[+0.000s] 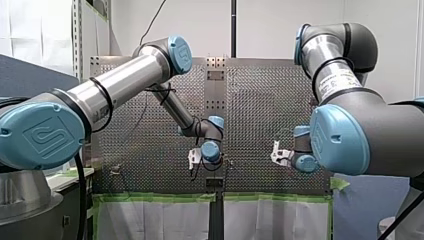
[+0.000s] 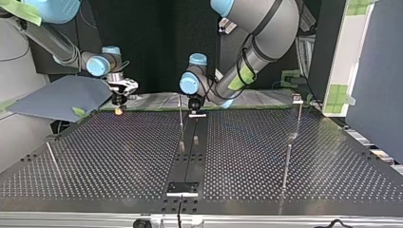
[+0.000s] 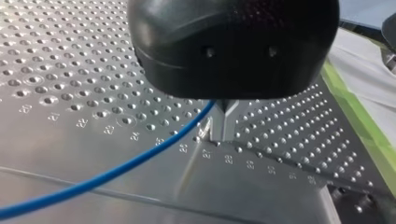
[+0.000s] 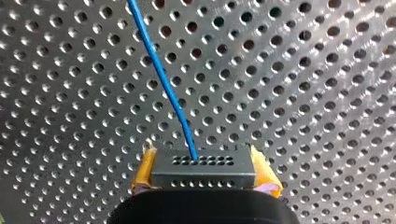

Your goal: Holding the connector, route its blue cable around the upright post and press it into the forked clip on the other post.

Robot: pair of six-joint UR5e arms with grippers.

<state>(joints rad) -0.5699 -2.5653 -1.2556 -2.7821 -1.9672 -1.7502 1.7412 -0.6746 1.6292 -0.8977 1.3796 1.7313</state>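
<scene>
In the right wrist view my right gripper [image 4: 204, 163] is shut on a grey connector [image 4: 204, 175] with rows of small holes, one yellow pad [image 4: 264, 170] on each side. The blue cable [image 4: 161, 74] leaves the connector's face and runs ahead over the perforated plate. In the left wrist view my left gripper [image 3: 223, 133], black with metal fingers, is shut on the blue cable [image 3: 140, 156] just above the plate. In the top view my right gripper [image 2: 117, 108] is at the far left and my left gripper [image 2: 196, 113] at the middle. A thin post [image 2: 181, 118] stands beside my left gripper. A post with a clip on top [image 2: 297, 99] stands at the right.
More thin rods stand on the perforated table [image 2: 119, 156], one at the top view's right [image 2: 286, 164] and one at its left [image 2: 51, 156]. A black strip [image 2: 190, 152] runs down the table's middle. A blue-grey sheet [image 2: 62, 97] lies past the far left edge.
</scene>
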